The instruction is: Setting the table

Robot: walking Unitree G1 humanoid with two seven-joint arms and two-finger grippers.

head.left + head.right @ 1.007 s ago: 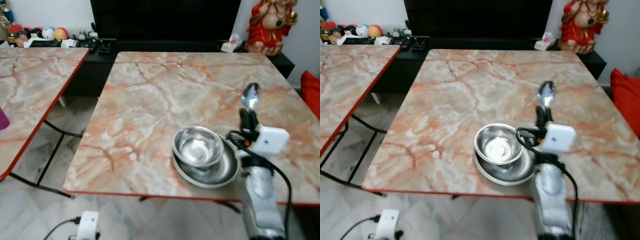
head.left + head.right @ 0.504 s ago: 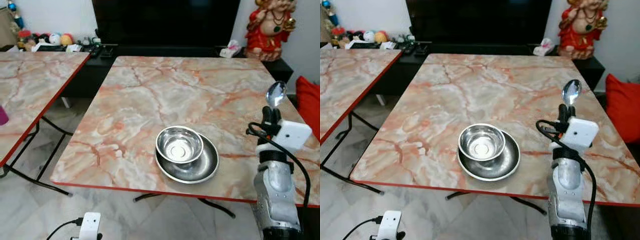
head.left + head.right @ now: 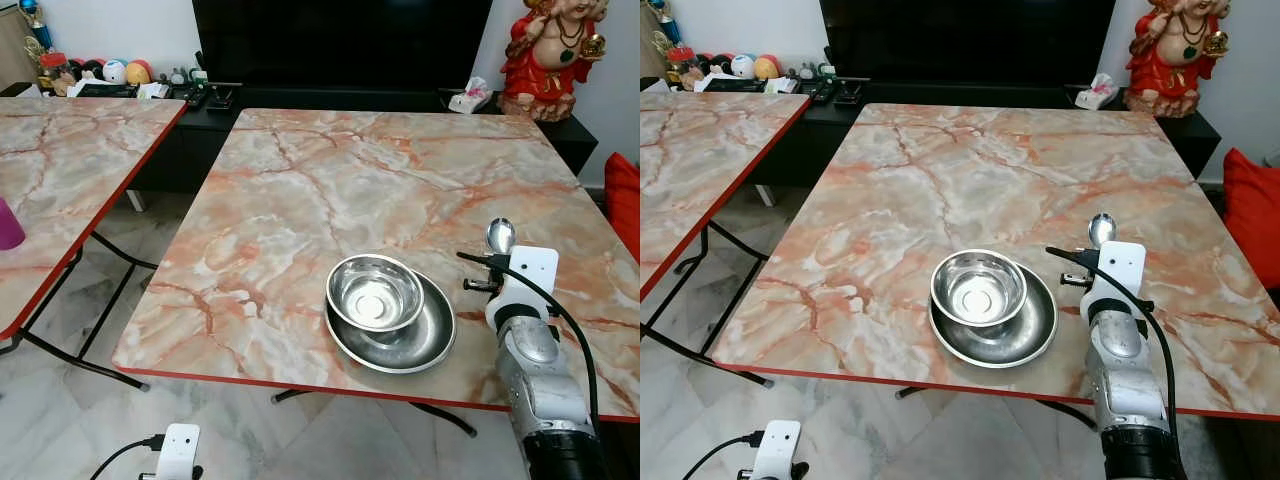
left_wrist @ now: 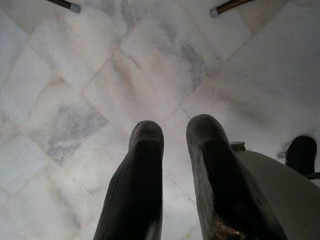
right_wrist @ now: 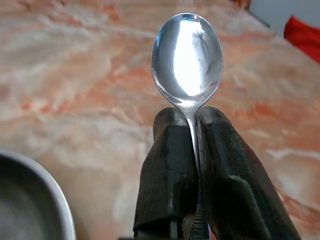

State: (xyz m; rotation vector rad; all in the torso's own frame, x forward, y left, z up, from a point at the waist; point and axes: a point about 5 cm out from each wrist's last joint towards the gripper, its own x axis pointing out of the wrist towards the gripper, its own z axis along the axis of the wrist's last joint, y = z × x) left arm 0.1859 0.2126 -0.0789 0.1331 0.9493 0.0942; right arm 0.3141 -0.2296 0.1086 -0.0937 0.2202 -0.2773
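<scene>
Two pieces, bowl (image 3: pixel 375 292) on plate (image 3: pixel 400 340), are set near the table's (image 3: pixel 300 200) front edge; the spoon (image 5: pixel 187 55), clamped in the right gripper (image 5: pixel 192 117), is unplaced

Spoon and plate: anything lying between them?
No. Bare marble tabletop separates the spoon, held by the right gripper, from the plate, per the eye views.
</scene>
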